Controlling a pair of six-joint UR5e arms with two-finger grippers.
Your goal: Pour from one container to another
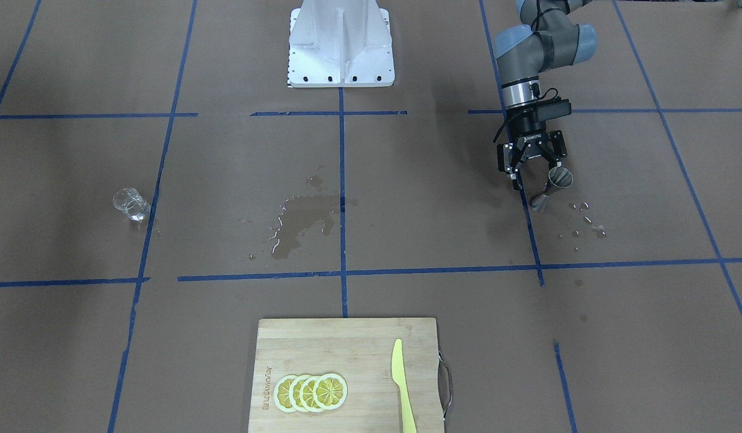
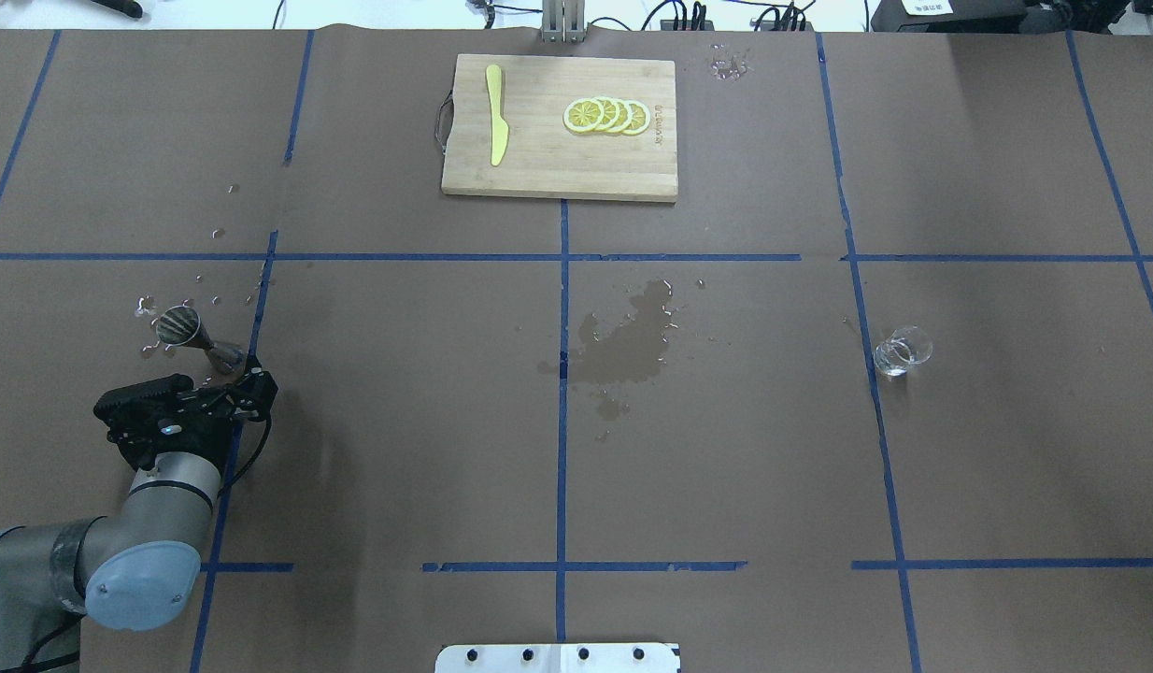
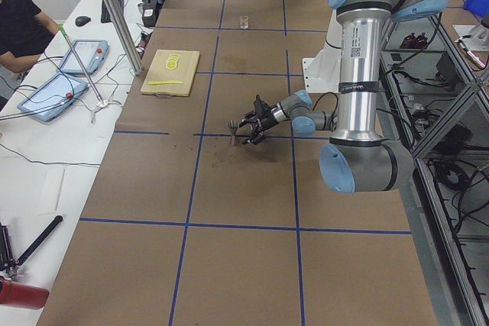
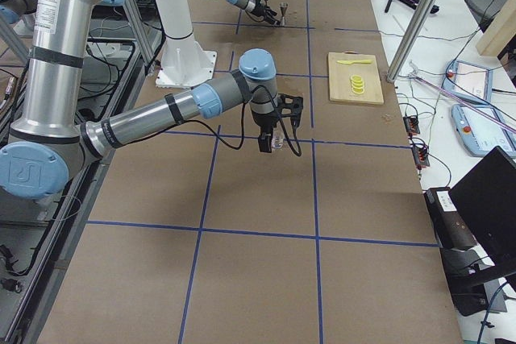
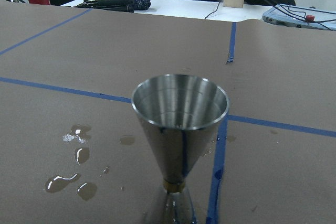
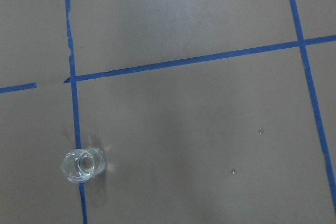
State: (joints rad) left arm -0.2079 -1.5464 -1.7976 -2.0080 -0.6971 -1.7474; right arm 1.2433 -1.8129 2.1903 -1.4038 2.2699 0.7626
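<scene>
A steel jigger [image 1: 554, 183] stands upright on the brown table at my left side, and it fills the middle of the left wrist view [image 5: 180, 129]. My left gripper [image 1: 536, 177] is low and open right beside the jigger, with nothing between its fingers. A small clear glass [image 2: 902, 352] sits far off on the right side of the table, on a blue tape line [image 6: 81, 165]. The right gripper [image 4: 266, 141] hangs above and beside that glass; it is open.
A wet spill [image 1: 302, 222] darkens the table's middle, and water drops [image 1: 587, 219] lie by the jigger. A wooden cutting board [image 1: 347, 343] at the operators' edge carries lemon slices [image 1: 311, 392] and a yellow knife [image 1: 402, 385]. The robot's white base [image 1: 341, 45] is opposite.
</scene>
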